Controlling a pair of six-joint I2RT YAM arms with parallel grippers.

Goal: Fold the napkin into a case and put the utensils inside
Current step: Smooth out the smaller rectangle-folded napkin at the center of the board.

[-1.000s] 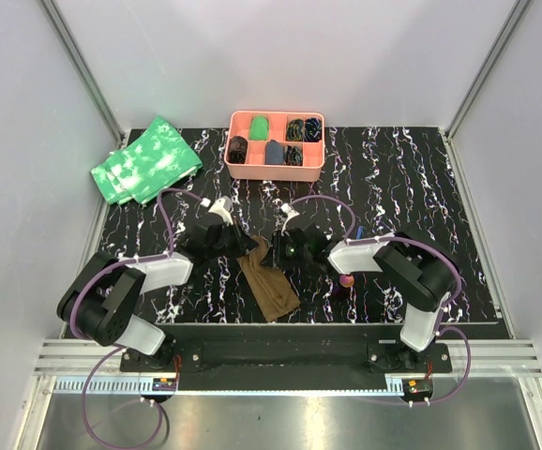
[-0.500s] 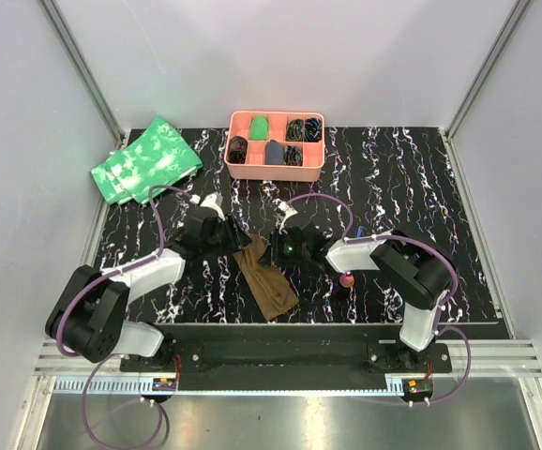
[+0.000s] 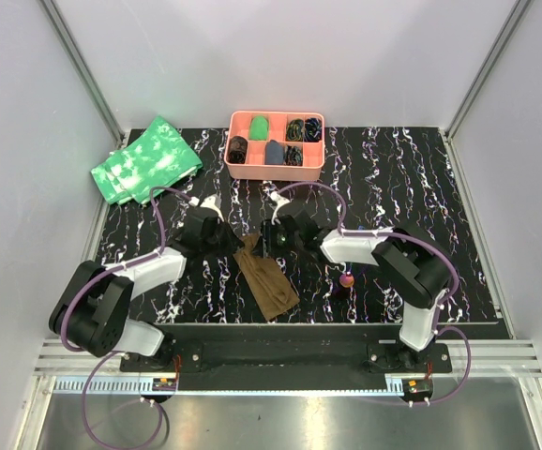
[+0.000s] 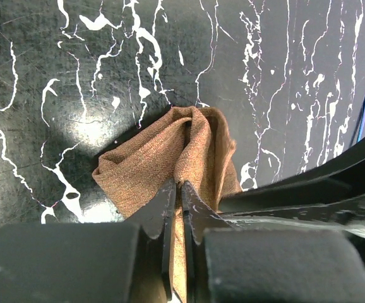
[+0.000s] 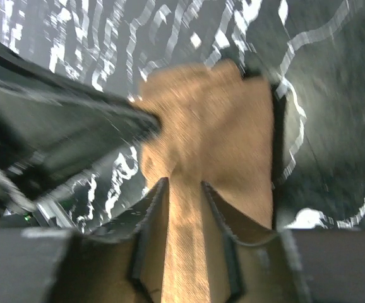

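The brown napkin (image 3: 269, 286) lies as a narrow folded strip near the table's front middle, its far end bunched up. My left gripper (image 3: 236, 246) meets that far end from the left. In the left wrist view its jaws (image 4: 181, 187) are shut on a raised fold of the napkin (image 4: 151, 158). My right gripper (image 3: 263, 242) comes in from the right. Its fingers (image 5: 184, 183) are parted over a ridge of the napkin (image 5: 214, 120); that view is blurred. A utensil with a pink-red end (image 3: 346, 279) lies right of the napkin, and a purple-blue stem (image 4: 364, 110) shows in the left wrist view.
A pink compartment tray (image 3: 276, 167) with small dark and green items stands at the back centre. Green white-mottled cloths (image 3: 146, 159) lie at the back left. Grey walls close in the black marbled table (image 3: 412, 187) on three sides.
My left gripper stayed shut on the napkin's far end. My right gripper slid left and further from me, and the two grippers now meet there.
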